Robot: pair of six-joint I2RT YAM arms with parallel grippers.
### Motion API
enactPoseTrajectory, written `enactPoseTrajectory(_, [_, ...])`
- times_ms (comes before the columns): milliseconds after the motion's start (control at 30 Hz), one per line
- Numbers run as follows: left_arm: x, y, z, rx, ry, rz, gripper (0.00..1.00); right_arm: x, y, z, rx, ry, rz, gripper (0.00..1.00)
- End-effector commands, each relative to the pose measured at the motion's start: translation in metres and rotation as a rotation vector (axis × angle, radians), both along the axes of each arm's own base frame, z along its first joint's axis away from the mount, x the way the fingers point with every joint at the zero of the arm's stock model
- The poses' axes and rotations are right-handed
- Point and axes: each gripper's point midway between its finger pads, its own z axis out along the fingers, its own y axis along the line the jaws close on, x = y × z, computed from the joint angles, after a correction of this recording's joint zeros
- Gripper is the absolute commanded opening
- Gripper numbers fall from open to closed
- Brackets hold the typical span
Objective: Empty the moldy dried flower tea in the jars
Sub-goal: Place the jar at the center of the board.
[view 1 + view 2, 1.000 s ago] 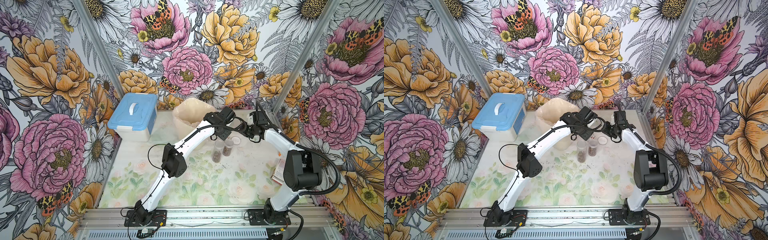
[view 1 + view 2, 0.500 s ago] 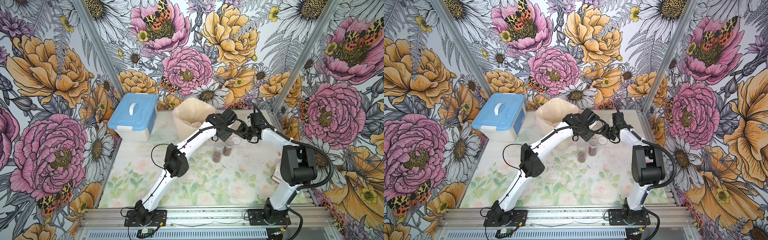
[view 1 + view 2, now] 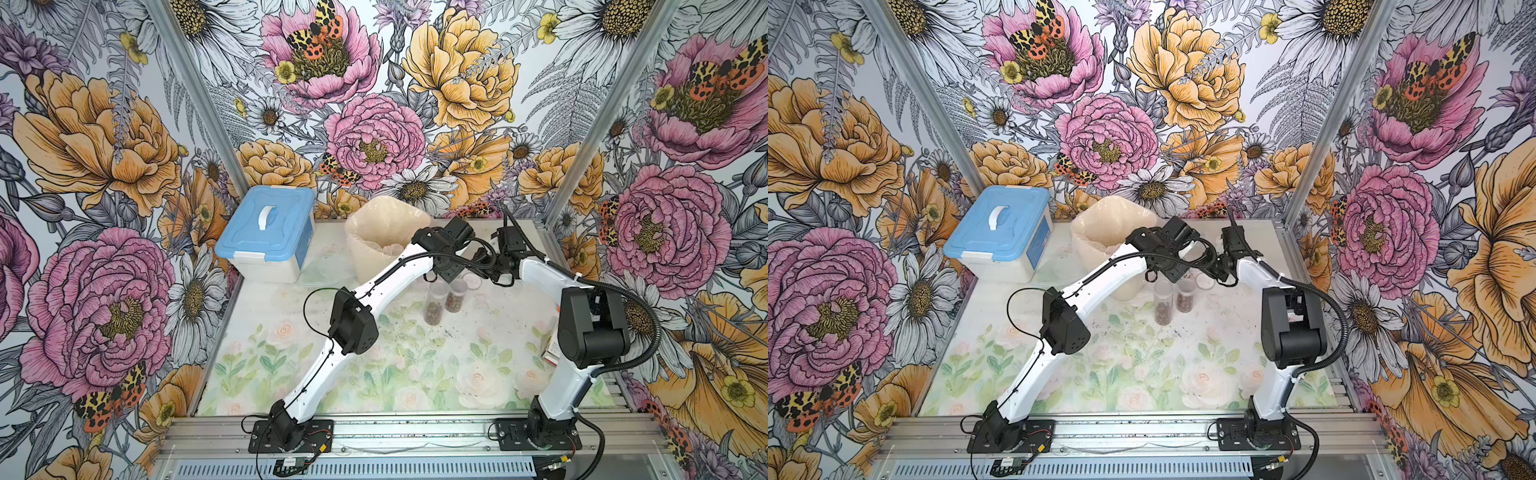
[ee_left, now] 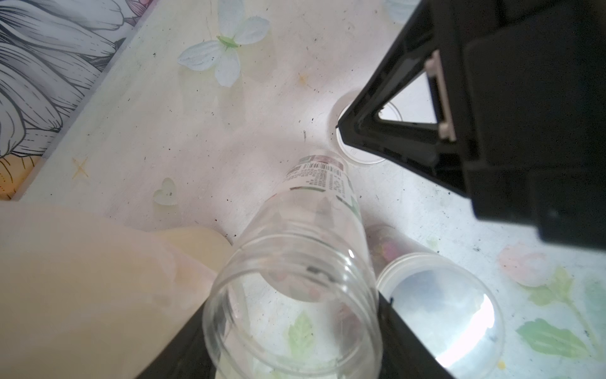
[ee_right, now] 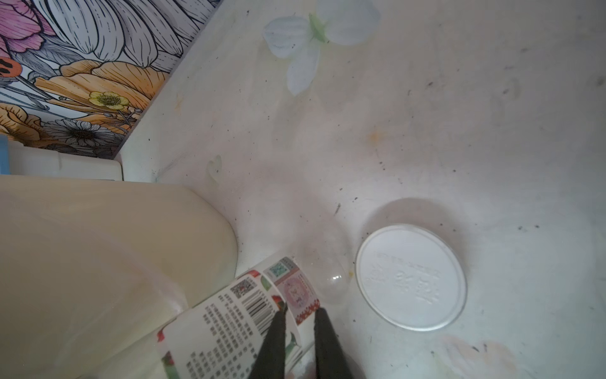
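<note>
Broadly, your table (image 3: 415, 374) wears a pale flower-printed cover, and everything of note sits toward its far edge. At the far left corner you have a white box with a blue lid (image 3: 266, 232). Beside it, around the middle of the far edge, stands a cream bin (image 3: 376, 237) lined with a thin bag. Both arms reach in and meet just right of that bin.

Your left tool (image 4: 292, 344) holds the labelled jar (image 4: 305, 236) near its open mouth, with dark fingers on either side. The jar is tipped, mouth toward the wrist camera and base down beside the bin, and its clear walls look empty. You cannot tell whether the base touches the table.

Your right tool (image 5: 301, 310) is pinched narrow, with only a sliver between its two dark fingers (image 5: 275, 341). It sits right at the jar's label, though contact is unclear.

Toward the near edge from the tools, two smaller jars (image 3: 434, 303) stand upright side by side. Each has the moldy dried flower tea (image 3: 433, 311), brown and pink, in its lower part. In the left wrist view one carries its translucent lid (image 4: 436, 305).

A loose round white lid (image 5: 411, 279) lies flat on the table just beside the labelled jar's base. Dark specks (image 5: 382, 162) dot the cover around it.
</note>
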Motion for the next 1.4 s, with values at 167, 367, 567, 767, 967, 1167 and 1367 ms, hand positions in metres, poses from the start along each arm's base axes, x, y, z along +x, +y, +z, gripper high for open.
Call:
enactPoseTrajectory(167, [-0.006,-0.012,-0.028,0.006,0.056,-0.038,0.53,0.004,0.015,-0.009,0.045,0.012,0.022,0.17])
enactPoseTrajectory(367, [-0.006,-0.014,-0.034,0.005,0.067,-0.037,0.57,-0.001,0.019,-0.021,0.050,0.040,0.028,0.17])
enactPoseTrajectory(567, [-0.004,-0.018,-0.031,-0.013,0.062,-0.038,0.62,0.000,0.022,-0.028,0.067,0.058,0.029,0.17])
enactPoseTrajectory(767, [-0.003,-0.021,-0.034,-0.020,0.065,-0.040,0.66,0.001,0.025,-0.031,0.079,0.064,0.032,0.17])
enactPoseTrajectory(967, [-0.002,-0.027,-0.037,-0.043,0.073,-0.045,0.71,0.002,0.025,-0.037,0.083,0.076,0.031,0.17])
enactPoseTrajectory(1167, [0.001,-0.028,-0.041,-0.061,0.090,-0.035,0.73,0.004,0.022,-0.039,0.079,0.076,0.023,0.17])
enactPoseTrajectory(1367, [0.004,-0.023,-0.039,-0.062,0.090,-0.013,0.76,0.010,0.015,-0.032,0.073,0.057,0.006,0.19])
